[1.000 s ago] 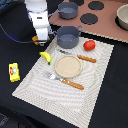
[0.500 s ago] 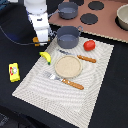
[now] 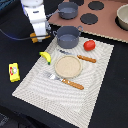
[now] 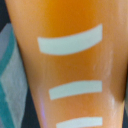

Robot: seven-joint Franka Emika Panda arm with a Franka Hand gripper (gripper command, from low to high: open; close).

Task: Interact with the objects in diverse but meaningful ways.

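Note:
My gripper (image 3: 40, 35) is shut on the golden-brown bread loaf (image 3: 33, 36), held just above the black table at the striped mat's far corner, beside a grey-blue pot (image 3: 67, 36). The loaf (image 4: 70, 20), orange with pale slashes, fills the wrist view. A second pot (image 3: 68, 10) stands on the brown stove board. The yellow banana (image 3: 45, 56) lies on the mat close to the gripper. The red tomato (image 3: 89, 45) lies on the mat beside the near pot. The yellow packet (image 3: 14, 72) lies on the black table, off the mat on the exterior view's left.
A round beige plate (image 3: 67, 66) sits mid-mat, with a wooden-handled fork (image 3: 64, 80) and knife (image 3: 82, 58) on either side of it. The stove board (image 3: 100, 22) with black burners and a bowl (image 3: 122, 15) are at the back right. The striped mat (image 3: 95, 95) covers the table's middle.

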